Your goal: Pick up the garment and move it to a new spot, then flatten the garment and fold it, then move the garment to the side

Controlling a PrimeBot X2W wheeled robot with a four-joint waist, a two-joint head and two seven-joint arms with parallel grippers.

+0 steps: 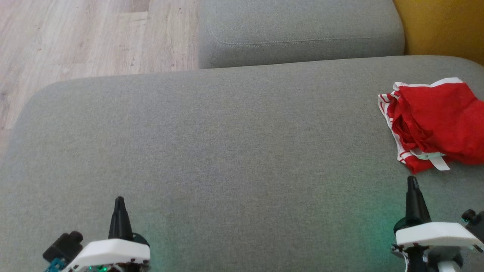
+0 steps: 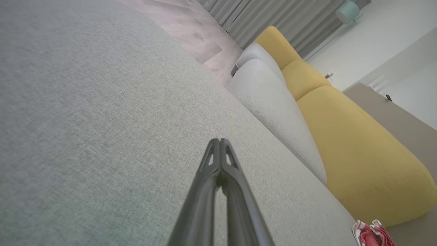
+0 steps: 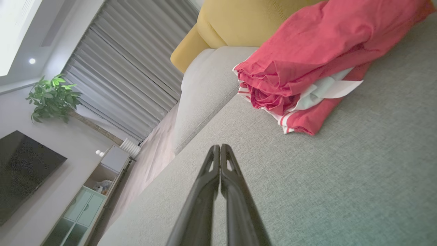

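Head overhead, wrists low; shared sofa (image 1: pixel 227 132)

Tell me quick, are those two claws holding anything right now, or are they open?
Left gripper: closed, holding nothing.
Right gripper: closed, holding nothing; the red garment lies just beyond it, untouched.

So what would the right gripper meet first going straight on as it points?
Probably the seat, just beside the garment by the right wrist view; the head view puts the garment nearly in line, so a brush is possible.
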